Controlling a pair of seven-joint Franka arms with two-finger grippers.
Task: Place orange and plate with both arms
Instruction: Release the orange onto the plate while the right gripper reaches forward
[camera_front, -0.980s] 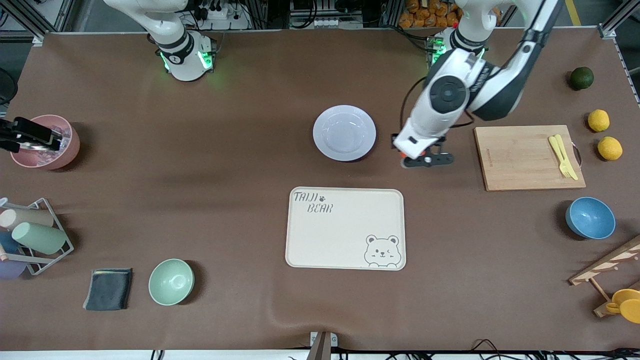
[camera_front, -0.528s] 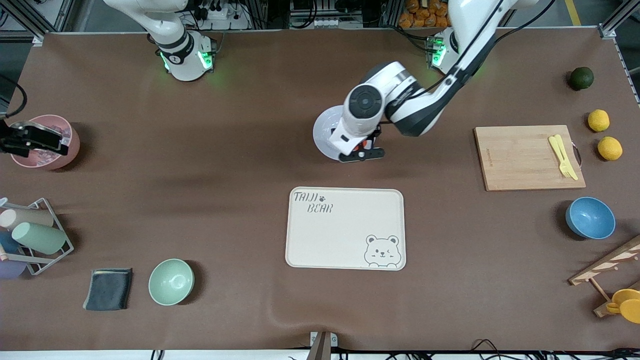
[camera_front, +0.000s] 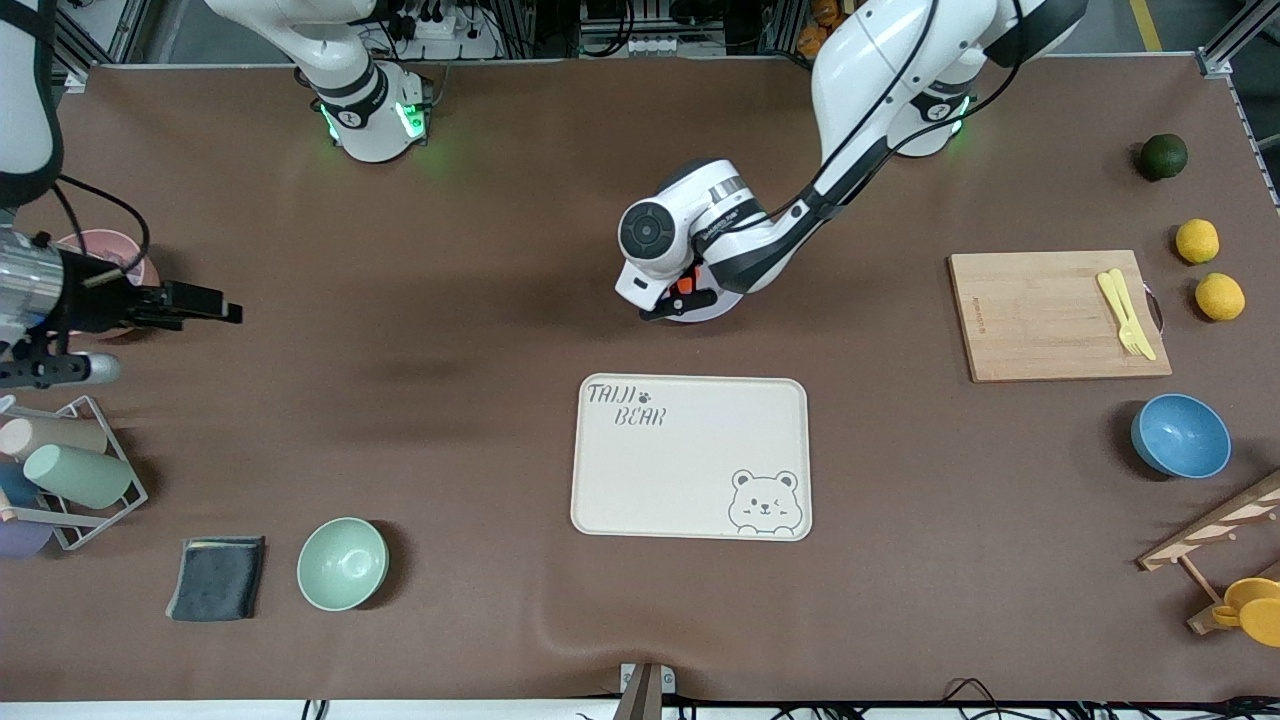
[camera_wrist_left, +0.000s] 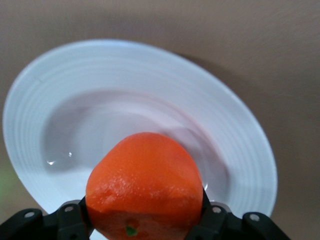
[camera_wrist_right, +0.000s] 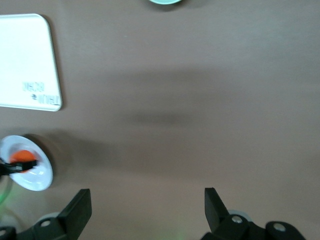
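The left tool (camera_front: 680, 297) is clamped on the orange (camera_wrist_left: 144, 187) and holds it just above the sunken middle of the plate (camera_wrist_left: 235, 135). The plate lies on the surface (camera_front: 500, 400) near its middle, somewhat toward the edge where the arm bases stand, and farther from the front camera than the cream tray (camera_front: 690, 457) printed with a bear. Most of the plate is hidden under the left arm in the front view. The right tool (camera_front: 205, 303) hangs over the surface near the right arm's end, beside a pink bowl (camera_front: 135, 268), its fingers (camera_wrist_right: 77, 212) wide apart and holding nothing.
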